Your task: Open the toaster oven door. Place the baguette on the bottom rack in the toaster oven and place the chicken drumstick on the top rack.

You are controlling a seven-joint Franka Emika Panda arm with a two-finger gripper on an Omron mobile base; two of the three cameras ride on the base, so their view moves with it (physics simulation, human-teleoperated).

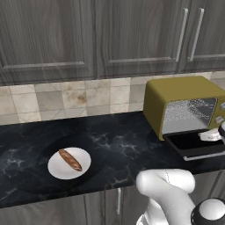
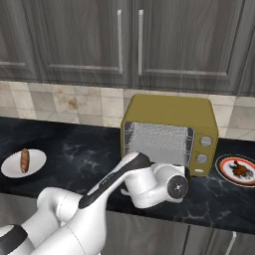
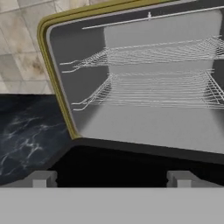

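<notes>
Mustard-yellow toaster oven (image 1: 176, 99): dark glass door (image 1: 195, 145) flat down; two-finger gripper (image 3: 111, 178) spread wide, empty; slashed brown baguette (image 1: 70, 159) at 9 o'clock.

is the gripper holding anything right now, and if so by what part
Nothing is held. The gripper is open, its fingertips apart above the lowered toaster oven door, with nothing between them. The baguette lies on its plate.
</notes>
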